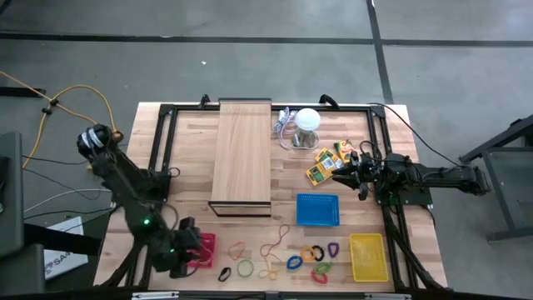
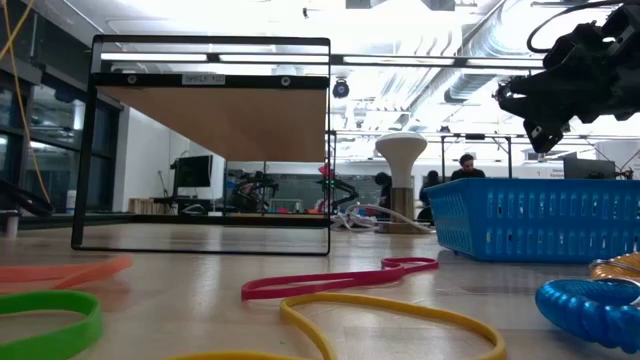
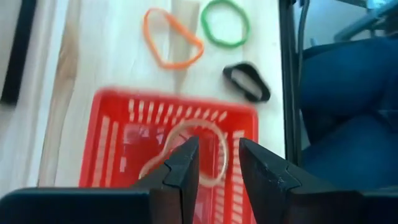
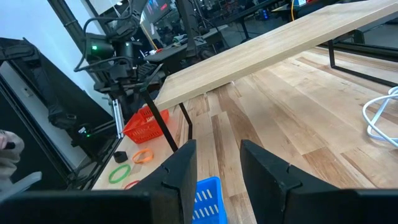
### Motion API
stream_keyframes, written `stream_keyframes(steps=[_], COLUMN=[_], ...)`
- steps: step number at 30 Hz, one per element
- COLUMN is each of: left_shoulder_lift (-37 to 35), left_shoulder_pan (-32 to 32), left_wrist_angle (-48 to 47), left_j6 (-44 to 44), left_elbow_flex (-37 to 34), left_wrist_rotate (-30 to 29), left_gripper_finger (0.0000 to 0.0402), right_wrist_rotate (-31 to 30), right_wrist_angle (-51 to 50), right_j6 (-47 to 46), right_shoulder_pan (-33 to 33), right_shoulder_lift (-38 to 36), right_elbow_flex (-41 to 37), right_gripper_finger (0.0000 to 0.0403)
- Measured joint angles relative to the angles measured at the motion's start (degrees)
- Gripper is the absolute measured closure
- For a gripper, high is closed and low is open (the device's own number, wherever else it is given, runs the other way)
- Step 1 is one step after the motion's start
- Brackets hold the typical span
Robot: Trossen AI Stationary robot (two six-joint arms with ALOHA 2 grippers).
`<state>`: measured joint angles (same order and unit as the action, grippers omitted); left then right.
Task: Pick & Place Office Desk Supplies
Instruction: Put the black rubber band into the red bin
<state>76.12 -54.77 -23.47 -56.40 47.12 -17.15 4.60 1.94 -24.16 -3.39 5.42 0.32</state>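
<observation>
My left gripper [image 1: 190,250] [image 3: 217,163] hovers open over a red basket [image 1: 205,249] [image 3: 118,143] at the table's near left. A tan rubber band [image 3: 208,134] lies on the basket's floor below the fingers. My right gripper [image 1: 348,172] [image 4: 217,168] is open and raised at the table's right, beside the yellow-orange packs [image 1: 325,164]. Orange [image 3: 171,37], green [image 3: 225,23] and black [image 3: 247,79] bands lie flat beyond the red basket. Coloured bands and spiral hair ties, among them blue [image 1: 294,262] and purple [image 1: 333,249] ones, rest near the front edge.
A blue basket [image 1: 317,210] [image 2: 540,215] sits mid-right and a yellow basket [image 1: 367,257] at the near right. The pale board [image 1: 242,154] rests on a black frame. A white-topped lamp with cable [image 1: 307,120] stands at the far side. Red [image 2: 340,280] and yellow [image 2: 390,318] bands lie nearby.
</observation>
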Motion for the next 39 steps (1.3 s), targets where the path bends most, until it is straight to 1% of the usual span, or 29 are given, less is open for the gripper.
stream_keyframes(steps=[7, 12, 14, 19, 29, 33, 39], left_shoulder_lift=[0.0, 0.0, 0.0, 0.0, 0.5, 3.5, 9.2], left_shoulder_pan=[10.1, 15.8, 17.4, 18.3, 17.0, 17.0, 16.7], left_wrist_angle=[6.5, 9.7, 10.6, 10.9, 12.3, 11.8, 8.8], left_j6=[13.5, 21.1, 22.9, 23.4, 23.1, 23.4, 25.1], left_elbow_flex=[0.0, 0.0, 0.0, 0.1, 1.0, 3.9, 11.1], left_wrist_rotate=[10.3, 15.5, 16.9, 17.5, 15.1, 15.8, 17.0], left_gripper_finger=[0.0291, 0.0291, 0.0291, 0.0291, 0.0291, 0.0291, 0.0291], right_wrist_rotate=[0.0, 0.0, 0.0, 0.0, 0.0, 0.0, 0.0], right_wrist_angle=[0.0, 0.0, 0.0, 0.0, 0.0, 0.0, 0.0], right_j6=[0.0, 0.0, 0.0, 0.0, 0.0, 0.0, 0.0], right_shoulder_pan=[0.0, 0.0, 0.0, 0.0, 0.0, 0.0, 0.0], right_shoulder_lift=[0.0, 0.0, 0.0, 0.0, 0.0, 0.0, 0.0], right_elbow_flex=[0.0, 0.0, 0.0, 0.0, 0.0, 0.0, 0.0], right_gripper_finger=[0.0292, 0.0292, 0.0292, 0.0292, 0.0292, 0.0292, 0.0292])
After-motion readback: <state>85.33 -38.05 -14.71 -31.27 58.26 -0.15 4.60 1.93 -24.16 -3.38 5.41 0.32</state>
